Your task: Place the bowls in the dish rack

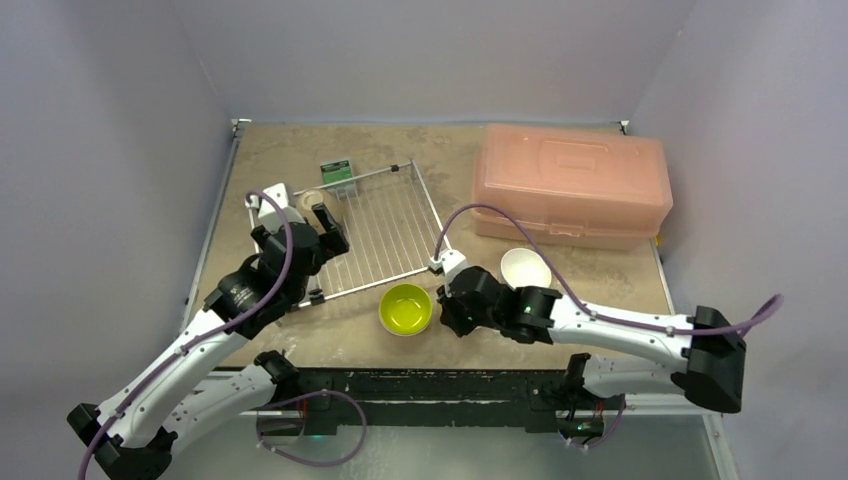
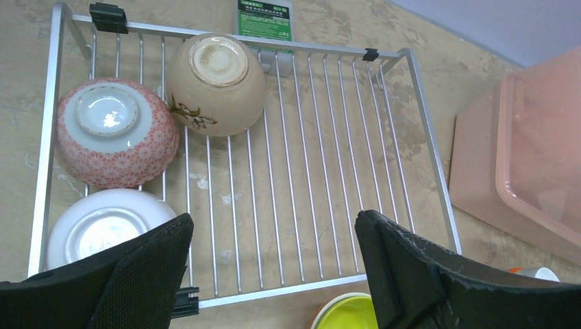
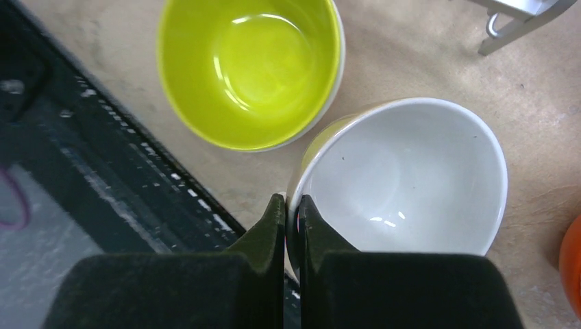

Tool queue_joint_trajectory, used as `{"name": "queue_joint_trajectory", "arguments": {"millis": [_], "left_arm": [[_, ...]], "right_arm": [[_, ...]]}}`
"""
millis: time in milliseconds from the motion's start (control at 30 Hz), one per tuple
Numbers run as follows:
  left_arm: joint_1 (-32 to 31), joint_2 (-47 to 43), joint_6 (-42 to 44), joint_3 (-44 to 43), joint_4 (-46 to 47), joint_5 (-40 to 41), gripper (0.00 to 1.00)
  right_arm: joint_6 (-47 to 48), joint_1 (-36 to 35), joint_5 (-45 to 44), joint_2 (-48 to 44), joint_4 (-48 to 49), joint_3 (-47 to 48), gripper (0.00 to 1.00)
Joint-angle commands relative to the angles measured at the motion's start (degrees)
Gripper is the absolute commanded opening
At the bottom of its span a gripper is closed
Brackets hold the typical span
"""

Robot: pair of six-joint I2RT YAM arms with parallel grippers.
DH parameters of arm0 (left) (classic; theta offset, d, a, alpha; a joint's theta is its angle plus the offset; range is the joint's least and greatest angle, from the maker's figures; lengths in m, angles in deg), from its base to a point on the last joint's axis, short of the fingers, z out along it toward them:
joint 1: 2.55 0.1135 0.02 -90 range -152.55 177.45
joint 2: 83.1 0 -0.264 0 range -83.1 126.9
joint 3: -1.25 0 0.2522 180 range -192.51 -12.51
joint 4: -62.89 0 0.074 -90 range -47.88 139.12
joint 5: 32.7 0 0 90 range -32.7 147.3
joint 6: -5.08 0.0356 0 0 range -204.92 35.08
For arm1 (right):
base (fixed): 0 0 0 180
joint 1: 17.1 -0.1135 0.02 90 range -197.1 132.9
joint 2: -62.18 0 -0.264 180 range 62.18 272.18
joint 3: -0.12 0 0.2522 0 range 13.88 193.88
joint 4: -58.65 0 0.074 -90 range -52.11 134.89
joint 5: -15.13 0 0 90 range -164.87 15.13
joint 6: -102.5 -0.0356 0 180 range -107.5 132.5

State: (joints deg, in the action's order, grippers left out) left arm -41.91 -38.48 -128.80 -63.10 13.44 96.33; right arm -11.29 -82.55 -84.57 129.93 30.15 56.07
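A: Right pincer (image 3: 291,205)?
B: Clamped tight on the near rim of the white bowl (image 3: 404,178), one finger inside, one outside. From above, hidden under the wrist.
A: Around it?
B: Lime bowl (image 3: 250,68) just beyond the fingertips, right beside the white bowl; touching or not, cannot tell. Sliver of an orange bowl (image 3: 572,267) at the right border of the wrist view. Black table edge (image 3: 82,116) on the other side. Corner foot of the rack (image 2: 433,151) past the white bowl, near but apart.
A: Which way up?
B: Mouth up, white and lime alike. Round, so no long axis. Lifted or resting, cannot tell.
A: Left pincer (image 2: 274,223)?
B: Spread wide, gripping nothing, hanging over the rack's near rim.
A: In the rack?
B: Three bowls along its left side, all mouth down, foot rings up. Racked white bowl (image 2: 103,229) nearest, partly behind a finger. Pink-patterned bowl (image 2: 113,133) next. Beige bowl (image 2: 219,82) at the far rim, tipped a little, up against the pink-patterned bowl.
A: Rack's lie?
B: Flat, wires running from near rim to far rim, frame skewed against the table edge in the top view. Green card (image 2: 264,17) just past the far rim. Pink box (image 2: 527,164) off to the right, apart.
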Motion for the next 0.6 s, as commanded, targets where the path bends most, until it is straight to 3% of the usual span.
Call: {"name": "queue_joint_trajectory", "arguments": {"millis": [0, 133, 267, 567], "left_arm": [[0.12, 0.24, 0.75, -0.48, 0.85, 2.45, 0.89], [0.08, 1.18, 1.85, -0.64, 2.84, 3.87, 0.89], [0.14, 2.12, 3.19, -1.77, 3.65, 4.83, 0.89], [0.15, -2.15, 6.13, -4.85, 4.7, 11.62, 0.88]], "right_arm": [[-1.37, -0.33, 3.76, -7.75, 3.09, 2.69, 0.0], [-1.35, -0.23, 5.16, -12.75, 7.71, 2.34, 0.0], [-0.69, 0.02, 6.43, -11.85, 12.17, 5.45, 0.0], [-1.74, 6.28, 15.42, 2.18, 25.88, 16.21, 0.0]]}}
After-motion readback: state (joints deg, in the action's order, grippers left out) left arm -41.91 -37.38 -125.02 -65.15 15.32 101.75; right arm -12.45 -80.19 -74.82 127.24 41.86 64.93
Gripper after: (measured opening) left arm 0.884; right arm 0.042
